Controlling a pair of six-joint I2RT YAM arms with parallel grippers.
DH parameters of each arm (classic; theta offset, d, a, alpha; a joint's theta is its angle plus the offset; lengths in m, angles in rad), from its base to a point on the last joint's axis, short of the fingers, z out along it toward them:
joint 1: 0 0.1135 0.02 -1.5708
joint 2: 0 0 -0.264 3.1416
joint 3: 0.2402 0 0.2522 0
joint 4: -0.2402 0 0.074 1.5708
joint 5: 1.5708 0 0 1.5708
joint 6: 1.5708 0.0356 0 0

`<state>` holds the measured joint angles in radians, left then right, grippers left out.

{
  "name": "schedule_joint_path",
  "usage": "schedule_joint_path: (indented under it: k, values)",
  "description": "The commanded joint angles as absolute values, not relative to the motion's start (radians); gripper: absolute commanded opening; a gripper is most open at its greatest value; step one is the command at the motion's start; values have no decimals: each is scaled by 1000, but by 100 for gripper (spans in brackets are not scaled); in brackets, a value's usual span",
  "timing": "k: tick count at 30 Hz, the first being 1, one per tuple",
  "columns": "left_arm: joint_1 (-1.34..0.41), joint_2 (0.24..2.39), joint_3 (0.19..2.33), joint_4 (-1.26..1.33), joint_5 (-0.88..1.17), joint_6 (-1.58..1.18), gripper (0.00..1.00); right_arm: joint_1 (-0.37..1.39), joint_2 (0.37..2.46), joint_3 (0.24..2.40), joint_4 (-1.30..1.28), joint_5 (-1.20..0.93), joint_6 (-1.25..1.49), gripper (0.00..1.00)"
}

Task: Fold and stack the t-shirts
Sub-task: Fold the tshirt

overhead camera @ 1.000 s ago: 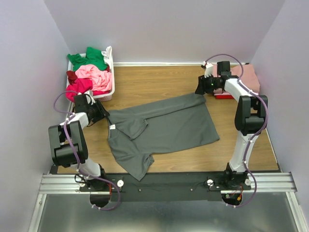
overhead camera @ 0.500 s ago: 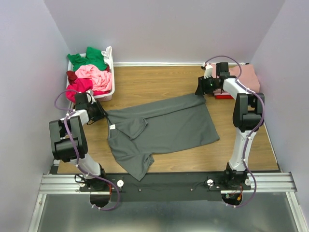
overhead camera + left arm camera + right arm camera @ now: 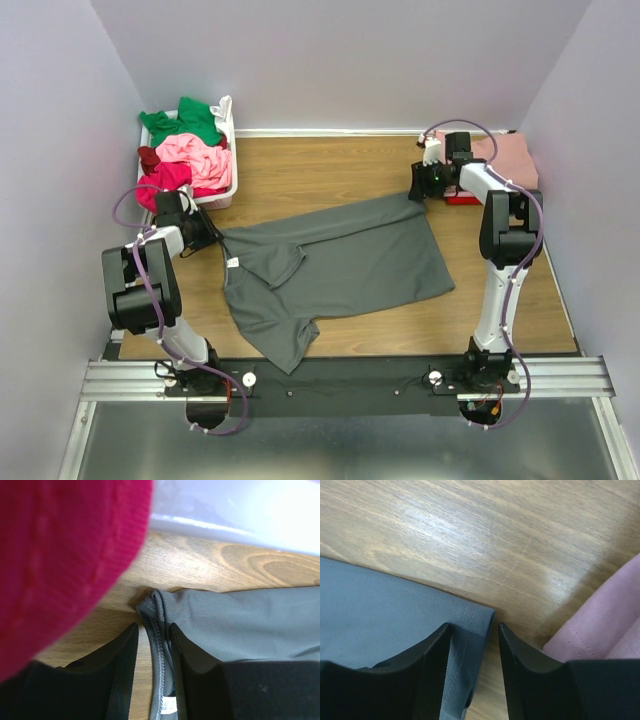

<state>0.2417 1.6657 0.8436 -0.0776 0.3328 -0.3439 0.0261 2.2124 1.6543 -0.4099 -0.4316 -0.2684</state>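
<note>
No readable text, brand, number or sign in any view. Small white neck label point(image 3: 232, 263) on grey t-shirt point(image 3: 350, 255), toward left edge of table point(image 3: 320, 165): too small to read from above. Same label at bottom edge of left wrist view: mostly cut off, blurred, no letters legible.

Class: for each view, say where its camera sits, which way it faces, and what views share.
Top external: above, behind the bases, looking down on table, grey shirt, left arm, right arm.
Left wrist: on the left arm, facing the shirt's edge between its fingers; red cloth beside.
Right wrist: on the right arm, facing a shirt corner between its fingers; pink shirt beside.
Shared: the grey shirt, in all.
</note>
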Motion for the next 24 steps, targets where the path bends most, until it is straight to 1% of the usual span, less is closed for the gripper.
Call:
schedule_joint_path:
  k: [1,3,4,8,9,11,16,19,20,22,23,24]
  values:
    - [241,1695,851,-112,308,-328,40,21,2256,1664,-459,-475,-282,44]
    - [242,1694,851,-109,311,-330,40,21,2260,1680,-460,-491,-279,28]
    - [241,1690,851,-109,311,-331,40,21,2264,1690,-462,-491,-275,16]
    - [244,1680,851,-103,307,-339,40,21,2330,1813,-472,-515,-250,3]
    - [247,1678,853,-100,308,-341,40,23,2330,1813,-476,-515,-245,1]
    - [248,1672,853,-98,310,-344,40,21,2382,1902,-482,-522,-238,0]
    - [252,1667,865,-91,310,-356,41,21,2495,2121,-497,-505,-213,0]
    - [256,1664,868,-84,322,-357,42,23,2539,2199,-503,-503,-206,1]
    - [256,1649,867,-84,324,-356,43,26,2563,2221,-503,-503,-204,3]
    - [256,1623,859,-81,330,-353,48,32,2569,2261,-509,-499,-212,23]
    - [259,1585,856,-81,330,-351,50,43,2559,2263,-511,-496,-241,47]
    - [259,1560,848,-83,328,-353,52,49,2545,2247,-512,-492,-254,56]
